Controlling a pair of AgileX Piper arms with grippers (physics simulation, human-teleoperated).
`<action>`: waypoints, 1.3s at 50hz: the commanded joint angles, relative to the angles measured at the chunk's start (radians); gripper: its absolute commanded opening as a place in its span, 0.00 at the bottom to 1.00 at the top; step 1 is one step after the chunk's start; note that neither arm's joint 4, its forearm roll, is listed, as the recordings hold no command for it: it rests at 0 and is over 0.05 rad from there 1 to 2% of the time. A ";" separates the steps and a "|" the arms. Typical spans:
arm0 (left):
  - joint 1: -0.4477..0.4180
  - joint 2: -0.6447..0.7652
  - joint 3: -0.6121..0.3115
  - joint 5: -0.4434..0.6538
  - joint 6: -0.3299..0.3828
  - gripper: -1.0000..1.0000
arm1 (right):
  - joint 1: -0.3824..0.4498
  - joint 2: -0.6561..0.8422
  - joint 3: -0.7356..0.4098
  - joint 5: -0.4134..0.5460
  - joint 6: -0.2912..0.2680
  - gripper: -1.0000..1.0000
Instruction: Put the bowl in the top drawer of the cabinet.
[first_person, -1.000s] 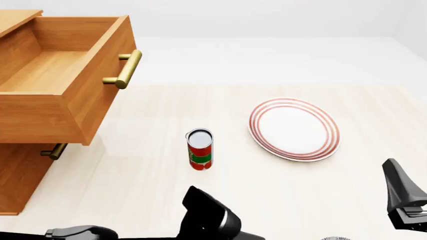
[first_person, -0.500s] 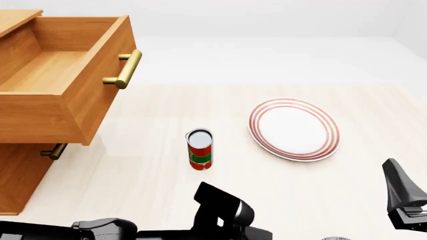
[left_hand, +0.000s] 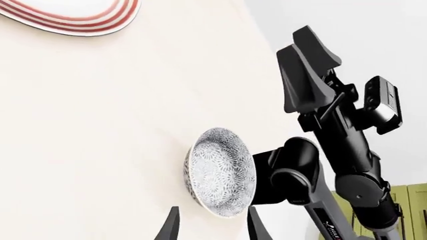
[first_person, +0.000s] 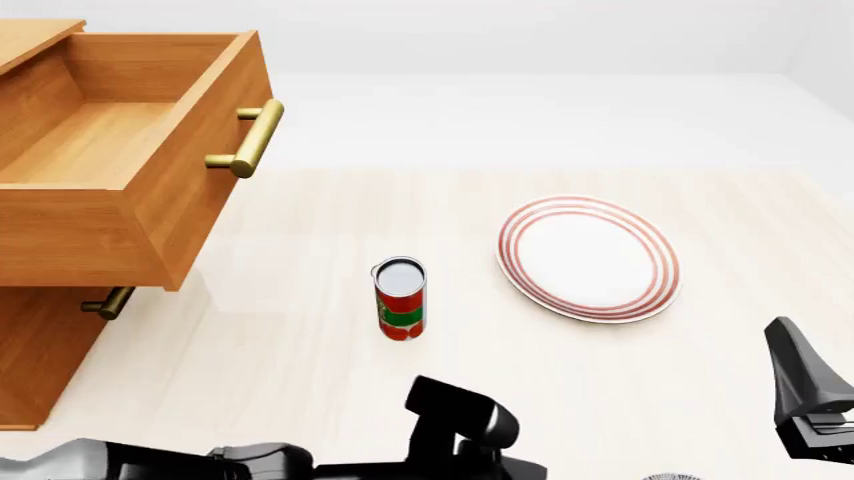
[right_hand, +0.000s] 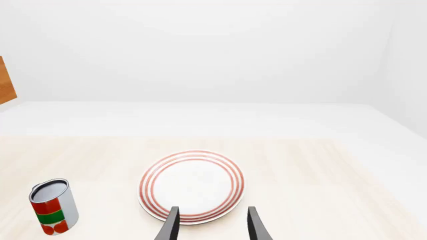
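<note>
The table (first_person: 307, 330) is a pale, cream-coloured wood grain, smooth and matte, running back to a plain white floor and white walls with soft, even light. At the left of the front view stands the cabinet (first_person: 34, 350) in orange-brown wood; its top drawer (first_person: 127, 165) is pulled well out over the table, its inside bare, the brass bar handle (first_person: 247, 138) on its front, and a smaller brass handle (first_person: 107, 302) shows on the drawer below. Near the middle of the table an upright can (first_person: 399, 299) stands open-topped, its label banded red and green with red shapes on it — no lettering can be read. To its right, apart from it, lies a flat white plate (first_person: 587, 258) with red rings. The bowl (left_hand: 220, 171), white with dense grey speckle, sits on the table at the near edge close to the right arm's base; in the front view only a sliver of its rim (first_person: 671, 477) peeks in at the bottom. The left gripper (left_hand: 211, 226) points toward the bowl, its fingers parted and holding nothing, short of the rim. The right gripper (right_hand: 211, 226) is likewise spread and empty, aimed at the plate — its dark body (first_person: 807, 395) sits at the front view's right edge.
</note>
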 joint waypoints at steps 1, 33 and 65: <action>0.021 0.062 -0.006 -0.031 -0.030 1.00 | -0.001 -0.002 0.000 0.002 0.000 1.00; 0.015 0.178 -0.064 -0.057 -0.046 1.00 | -0.001 -0.002 0.000 0.002 0.000 1.00; 0.019 0.267 -0.116 -0.073 -0.057 1.00 | -0.001 -0.002 0.000 0.002 0.000 1.00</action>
